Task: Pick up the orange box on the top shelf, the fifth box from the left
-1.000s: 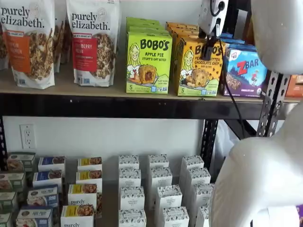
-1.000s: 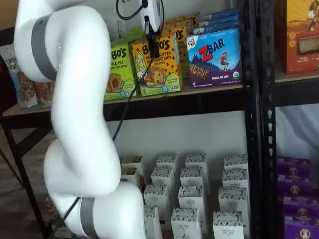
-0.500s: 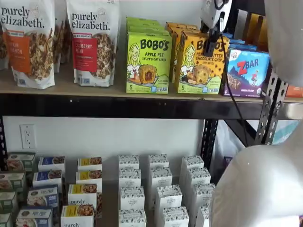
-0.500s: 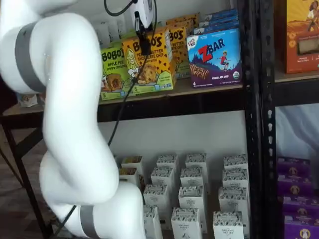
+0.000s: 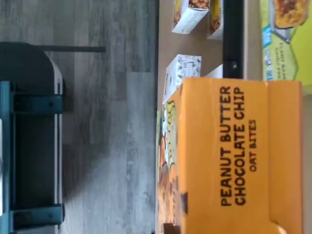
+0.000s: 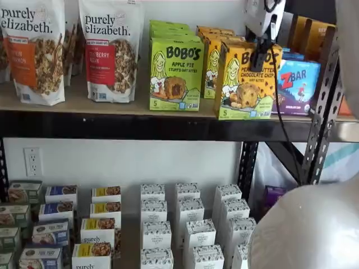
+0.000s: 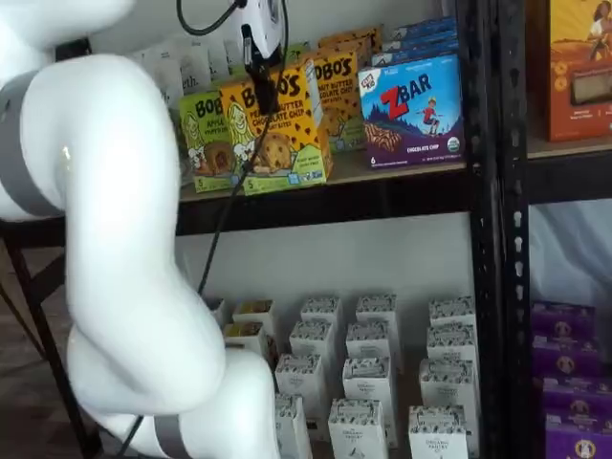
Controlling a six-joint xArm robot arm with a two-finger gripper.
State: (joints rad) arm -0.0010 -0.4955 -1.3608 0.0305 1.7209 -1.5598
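The orange box point(image 6: 245, 84), a yellow-orange Bobo's Peanut Butter Chocolate Chip carton, hangs tilted in my gripper over the front edge of the top shelf point(image 6: 112, 106), drawn forward out of its row. It shows in both shelf views point(image 7: 277, 139). My gripper point(image 6: 262, 51) comes down on its top edge, black fingers closed on it, and shows in both shelf views point(image 7: 260, 88). The wrist view shows the carton's orange top panel point(image 5: 234, 156) close up; the fingers are hidden there.
A lime-green Apple Pie carton point(image 6: 176, 73) stands left of the orange box and a blue ZBar carton point(image 6: 297, 84) right of it. More orange cartons point(image 6: 212, 50) stand behind. Granola bags point(image 6: 109, 50) stand further left. A black upright point(image 6: 320, 123) and small white cartons point(image 6: 190, 224) show below.
The gripper has pulled the orange box forward out of its row to the shelf's front edge, clear of the neighbouring cartons. The arm has swung with it.
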